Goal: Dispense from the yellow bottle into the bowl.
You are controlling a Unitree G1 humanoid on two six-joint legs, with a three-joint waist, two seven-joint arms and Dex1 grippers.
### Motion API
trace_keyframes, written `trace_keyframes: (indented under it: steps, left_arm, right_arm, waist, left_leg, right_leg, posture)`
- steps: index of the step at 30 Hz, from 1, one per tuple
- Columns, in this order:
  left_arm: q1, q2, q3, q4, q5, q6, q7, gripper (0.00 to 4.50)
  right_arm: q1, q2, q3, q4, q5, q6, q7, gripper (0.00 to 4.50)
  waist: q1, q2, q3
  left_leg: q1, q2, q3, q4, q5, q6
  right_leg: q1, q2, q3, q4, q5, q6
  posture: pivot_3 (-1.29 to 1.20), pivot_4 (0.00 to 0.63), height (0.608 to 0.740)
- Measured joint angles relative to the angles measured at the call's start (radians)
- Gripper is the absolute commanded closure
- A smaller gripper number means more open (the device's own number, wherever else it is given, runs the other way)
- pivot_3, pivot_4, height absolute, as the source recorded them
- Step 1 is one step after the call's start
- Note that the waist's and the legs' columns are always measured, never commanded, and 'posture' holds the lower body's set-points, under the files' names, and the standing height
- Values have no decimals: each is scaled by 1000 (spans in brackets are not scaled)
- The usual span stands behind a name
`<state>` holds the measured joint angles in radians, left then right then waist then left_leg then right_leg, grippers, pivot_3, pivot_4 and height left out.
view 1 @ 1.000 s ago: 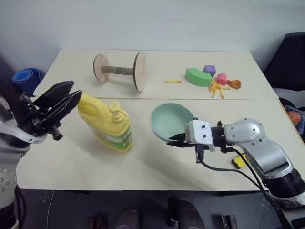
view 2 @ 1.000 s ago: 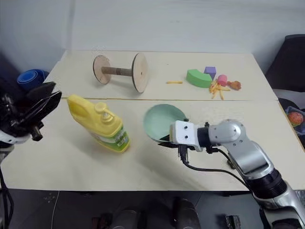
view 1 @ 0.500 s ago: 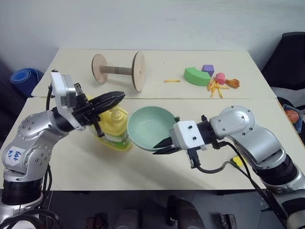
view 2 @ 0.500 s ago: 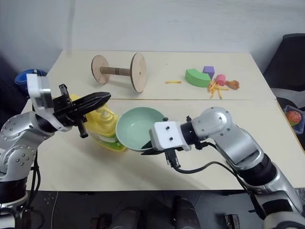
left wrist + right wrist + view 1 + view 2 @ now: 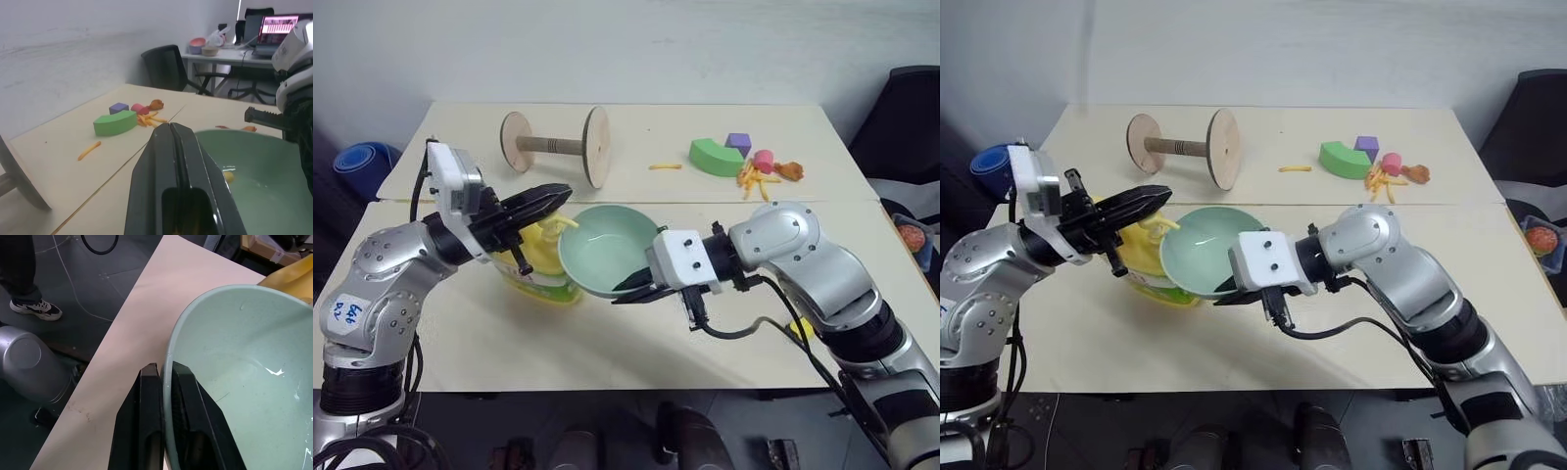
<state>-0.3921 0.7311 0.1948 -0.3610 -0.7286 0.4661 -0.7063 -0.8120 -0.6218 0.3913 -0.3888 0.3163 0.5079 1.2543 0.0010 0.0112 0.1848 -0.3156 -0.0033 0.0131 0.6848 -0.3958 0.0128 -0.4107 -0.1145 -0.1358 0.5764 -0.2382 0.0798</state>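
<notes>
The bowl (image 5: 605, 250) was gripped at its near rim by the right end effector (image 5: 628, 290), raised and tilted, its far edge just beside the pump of the bottle (image 5: 540, 264). The bottle stood on the surface (image 5: 607, 333). The left end effector (image 5: 553, 196), fingers together on nothing, was held just above the pump, pointing toward the bowl; judged nearest for a downward press.

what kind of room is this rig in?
Looks like an office or lab space: a desk with an open laptop, black office chairs, and toy props such as the wooden spool on the worktable.
</notes>
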Motion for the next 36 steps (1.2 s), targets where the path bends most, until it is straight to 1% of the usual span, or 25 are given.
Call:
trace_keyframes:
  steps: [6, 11, 17, 21, 23, 26, 29, 31, 33, 36]
  left_arm:
    - [21, -1, -3, -31, 25, 6, 28, 4479]
    - [59, -5, -7, -42, 30, 6, 43, 4479]
    - [88, -17, -7, -42, 30, 1, 51, 4479]
    - [93, -63, 8, -28, 25, -13, 52, 4479]
    - [95, -88, 40, -9, 4, -17, 49, 4479]
    - [99, -93, 85, 14, -21, -36, 22, 4479]
    - [136, -96, 165, 50, -32, -107, -42, 4479]
    - [180, -70, 235, 76, -48, -117, -88, 4479]
    - [226, -40, 272, 96, -45, -129, -125, 4479]
    - [351, -17, 353, 122, -11, -185, -186, 4479]
  right_arm:
    - [-12, 16, 0, 23, 0, 5, 1, 4500]
    - [-28, 25, 0, 44, -1, 6, 2, 4500]
    - [-28, 27, 6, 58, -1, 16, 7, 4500]
    - [-28, 27, 6, 61, -1, 18, 1, 4500]
    - [-21, 20, -1, 57, -1, 13, -1, 4500]
    - [18, -25, -11, 56, -3, -7, 2, 4500]
    - [143, -122, -47, 79, -18, -60, 20, 4500]
    - [219, -153, -55, 156, -49, -114, 22, 4500]
    - [256, -154, -49, 239, -87, -184, 22, 4500]
    - [254, -111, -43, 424, -164, -337, -4, 4500]
  waist:
    - [-1, 2, -3]
    - [-4, 12, -10]
    - [-4, 17, -13]
    - [-4, 17, -13]
    - [-3, 17, -13]
    - [-1, 15, -13]
    - [3, 11, -10]
    - [-2, 3, -6]
    - [-9, 2, -5]
    - [-25, 2, -4]
  left_leg:
    - [2, 0, 0, 0, 0, 0]
    - [4, 0, 1, -1, 0, -1]
    - [14, 1, 3, -3, -1, -2]
    - [15, 2, 3, -3, -2, -3]
    - [14, 2, 3, -3, -2, -3]
    - [9, 2, 3, -3, -2, -3]
    - [1, 2, 2, -2, -2, -2]
    - [-2, 2, 2, -2, -2, -2]
    - [-2, 2, 3, -2, -2, -1]
    - [-1, 2, 4, -2, -2, -1]
  right_leg:
    - [1, -1, 0, 0, 0, 0]
    - [2, -1, 1, 0, -1, -1]
    - [8, -1, 3, -1, -2, -3]
    - [9, -1, 3, -1, -2, -3]
    - [7, 0, 3, -1, -2, -3]
    - [4, 0, 2, 0, -2, -3]
    - [-1, 0, 0, -1, -2, -3]
    - [-3, 0, -1, -1, -2, -2]
    - [-3, 0, 0, -2, -1, -2]
    - [-3, 0, -1, -2, -1, -2]
  posture:
    - [0, 150, 740]
    - [0, 150, 740]
    - [0, 150, 740]
    - [0, 150, 740]
    - [0, 150, 740]
    - [0, 150, 740]
    - [0, 150, 740]
    - [0, 150, 740]
    - [0, 150, 740]
    - [0, 150, 740]
